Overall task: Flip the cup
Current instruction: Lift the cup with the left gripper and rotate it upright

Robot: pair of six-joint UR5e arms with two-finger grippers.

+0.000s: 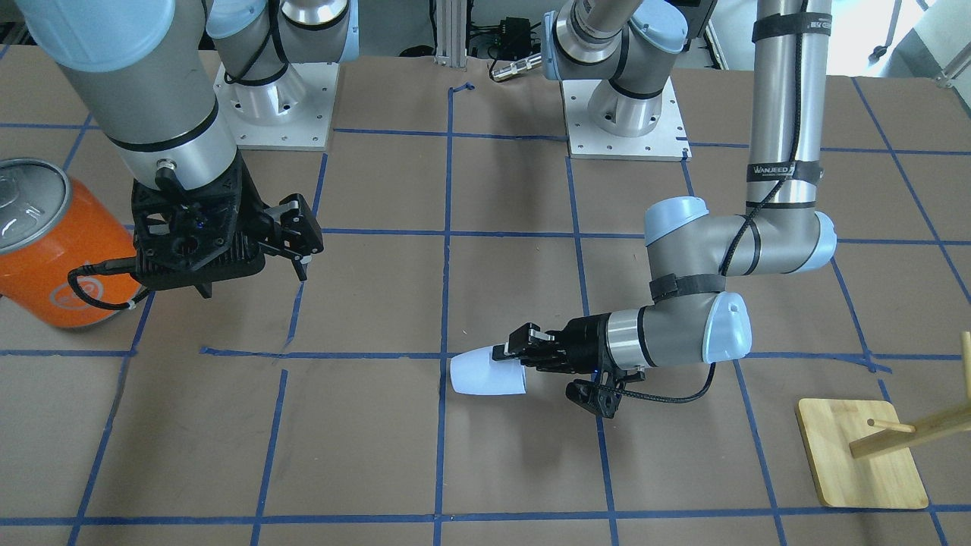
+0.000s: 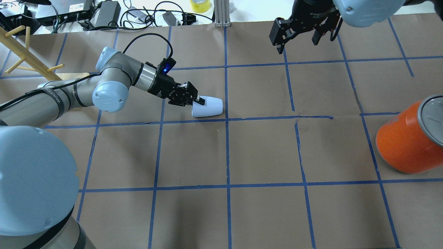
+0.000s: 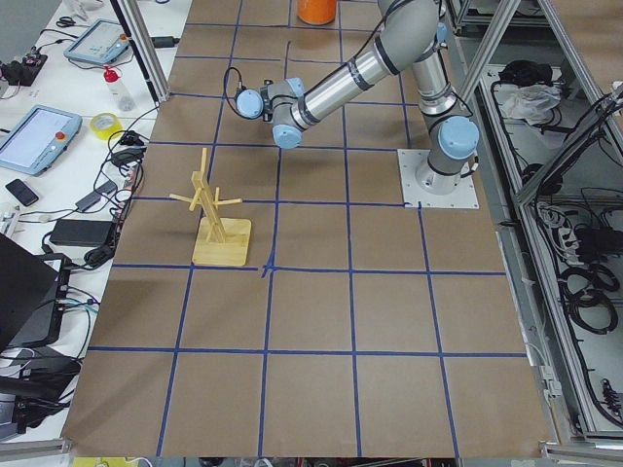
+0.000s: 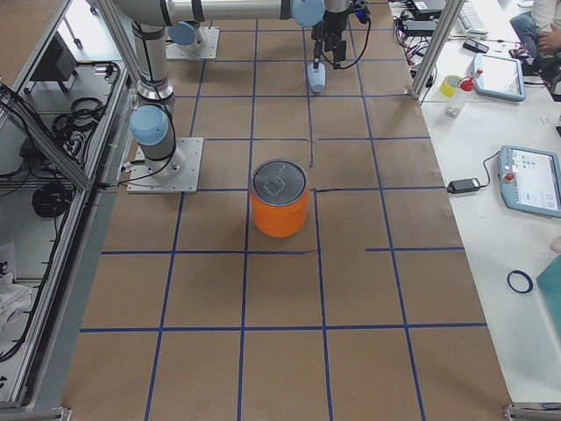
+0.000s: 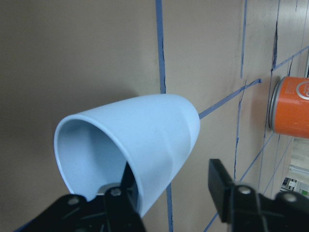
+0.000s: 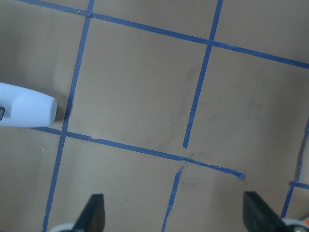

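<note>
left pincer [image 2: 197,101] sits loosely open around the rim of the cup [image 2: 208,107] lying sideways on the table [image 2: 263,148], right pincer [image 2: 298,40] hangs wide open.

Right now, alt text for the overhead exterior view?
The left arm's end effector straddles the rim of a small pale blue plastic cup lying on its side. The right end effector hangs open at the far edge; a large orange silver-lidded can stands at right.

Cup [image 1: 485,374] lies on its side; left tool [image 1: 510,351] at its rim
</note>
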